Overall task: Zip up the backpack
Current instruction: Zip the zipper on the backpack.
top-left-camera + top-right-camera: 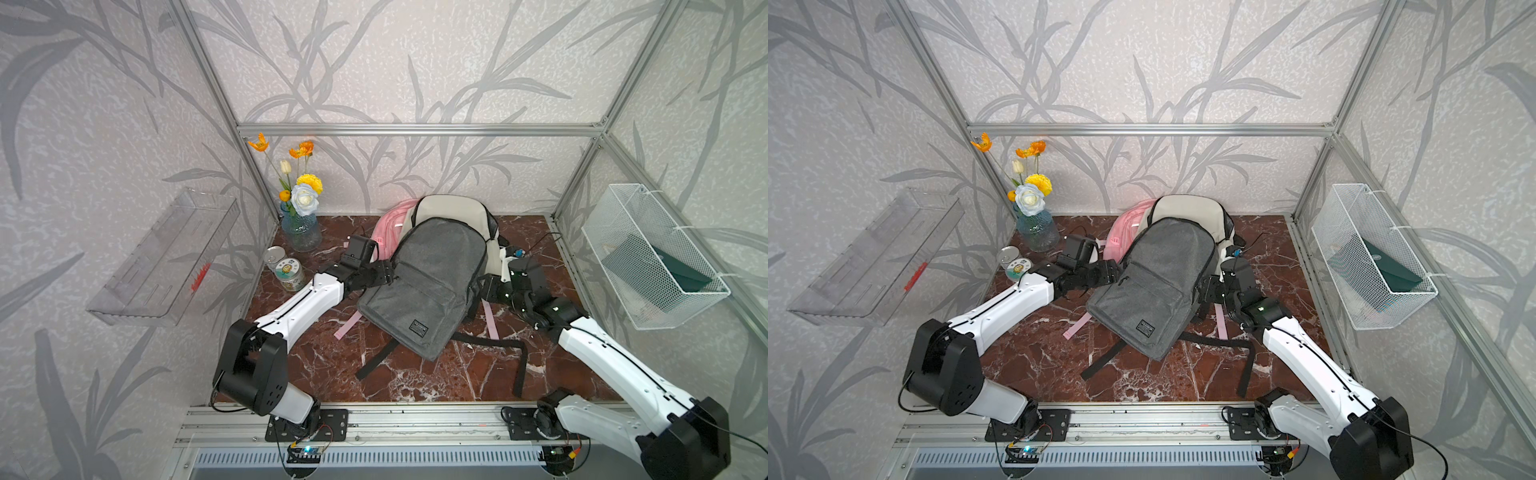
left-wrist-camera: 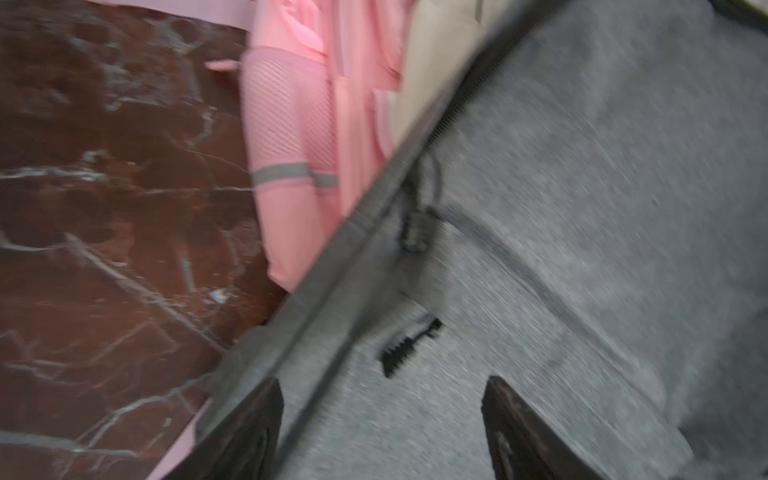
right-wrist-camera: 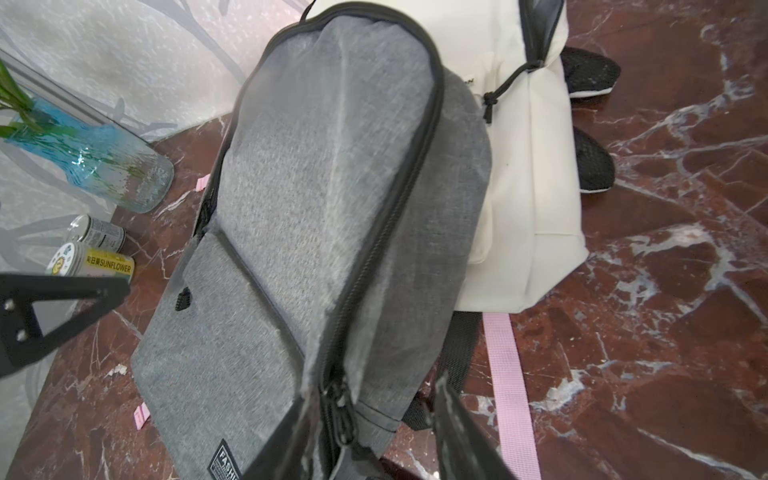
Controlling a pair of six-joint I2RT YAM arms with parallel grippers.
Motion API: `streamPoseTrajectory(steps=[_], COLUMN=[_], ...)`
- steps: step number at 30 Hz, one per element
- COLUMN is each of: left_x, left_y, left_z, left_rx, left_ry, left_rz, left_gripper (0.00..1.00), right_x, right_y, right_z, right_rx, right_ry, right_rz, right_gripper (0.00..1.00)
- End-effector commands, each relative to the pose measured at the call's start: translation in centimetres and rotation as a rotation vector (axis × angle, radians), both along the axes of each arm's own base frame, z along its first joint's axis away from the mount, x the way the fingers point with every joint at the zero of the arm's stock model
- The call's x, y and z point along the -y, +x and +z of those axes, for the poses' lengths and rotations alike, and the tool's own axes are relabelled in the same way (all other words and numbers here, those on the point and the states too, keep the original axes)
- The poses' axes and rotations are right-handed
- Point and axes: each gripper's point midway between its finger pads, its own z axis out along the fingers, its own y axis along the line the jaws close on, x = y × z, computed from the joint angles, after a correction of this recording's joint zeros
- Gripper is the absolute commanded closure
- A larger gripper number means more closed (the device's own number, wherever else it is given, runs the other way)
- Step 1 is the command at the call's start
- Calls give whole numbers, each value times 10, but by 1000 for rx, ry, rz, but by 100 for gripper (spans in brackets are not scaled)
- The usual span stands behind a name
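The grey backpack (image 1: 432, 282) (image 1: 1158, 282) lies face up in the middle of the marble table, its top resting on two other bags. My left gripper (image 1: 384, 272) (image 1: 1111, 272) is at its left edge, open. In the left wrist view the left gripper (image 2: 382, 415) has only grey fabric between its fingers, and a small black zipper pull (image 2: 409, 347) lies just ahead. My right gripper (image 1: 487, 286) (image 1: 1206, 291) is at the backpack's right edge. In the right wrist view the right gripper (image 3: 374, 432) stands open around the main zipper's slider (image 3: 338, 409).
A cream backpack (image 1: 453, 208) and a pink backpack (image 1: 388, 228) lie under the grey one. A blue vase of flowers (image 1: 300, 230) and two cans (image 1: 286, 270) stand at the left. A wire basket (image 1: 652, 257) hangs on the right wall and a clear shelf (image 1: 166, 257) on the left wall.
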Motion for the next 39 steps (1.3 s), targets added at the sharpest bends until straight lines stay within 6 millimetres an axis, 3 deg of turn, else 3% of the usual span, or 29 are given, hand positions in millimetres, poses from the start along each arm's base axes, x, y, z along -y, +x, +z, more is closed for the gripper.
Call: streamPoseTrajectory(steps=[1, 7, 13, 20, 26, 32, 39], left_x=[25, 78, 106, 128, 153, 178, 189], left_y=[-12, -32, -36, -40, -56, -86, -97], left_z=[27, 23, 1, -10, 4, 28, 21], left_rx=[67, 63, 13, -8, 44, 185, 239], left_ry=[-7, -34, -5, 11, 0, -23, 0], left_rz=[-92, -226, -278, -325, -413, -534, -571], left_gripper=[23, 25, 28, 28, 29, 20, 17], right_x=[-15, -19, -20, -36, -30, -37, -56], right_y=[-13, -23, -24, -21, -18, -30, -39], right_z=[1, -16, -37, -45, -36, -11, 3], right_rx=[4, -12, -51, -79, -62, -19, 1], right_ry=[-3, -2, -14, 6, -19, 0, 52], right_rz=[167, 214, 231, 311, 278, 304, 334], right_gripper=[54, 53, 54, 74, 99, 100, 100])
